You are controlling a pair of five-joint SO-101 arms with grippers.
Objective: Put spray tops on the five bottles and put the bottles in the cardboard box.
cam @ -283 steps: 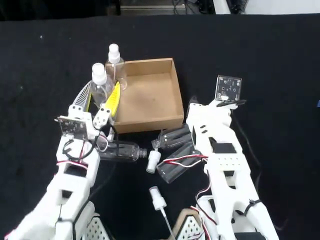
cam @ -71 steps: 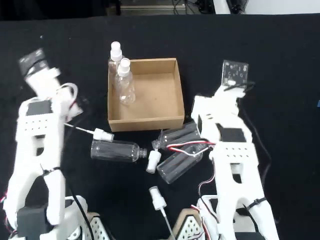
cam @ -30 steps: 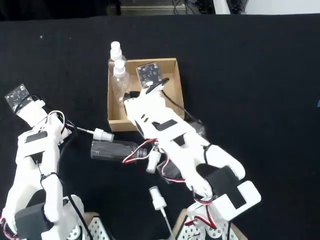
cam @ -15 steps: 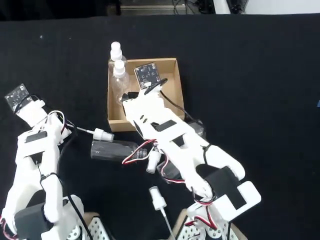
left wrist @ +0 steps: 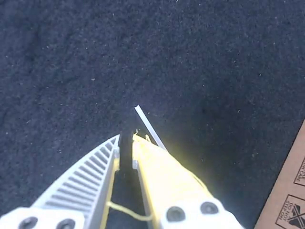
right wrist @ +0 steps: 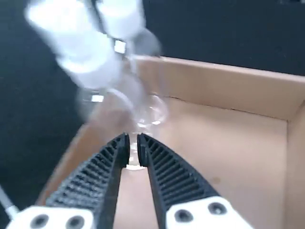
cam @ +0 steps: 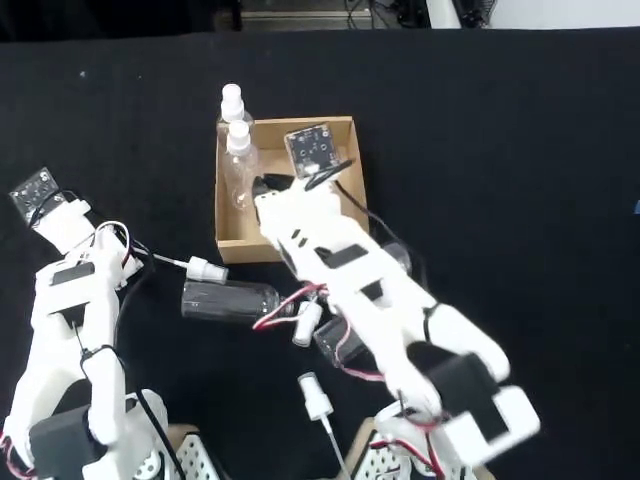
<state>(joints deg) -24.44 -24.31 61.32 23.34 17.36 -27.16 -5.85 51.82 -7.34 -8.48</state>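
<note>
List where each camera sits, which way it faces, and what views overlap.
High: fixed above the table, looking down; left arm stands apart from the box, right arm stretches over it.
Left wrist: on the left arm, facing down at the table past the left tool; a thin tube and a box corner show.
Right wrist: on the right arm, facing the box and two capped bottles past the right tool.
Shared: box in all three; bottles in high and right wrist.

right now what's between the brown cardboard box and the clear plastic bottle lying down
A loose white spray top with its thin tube, in the high view.
</note>
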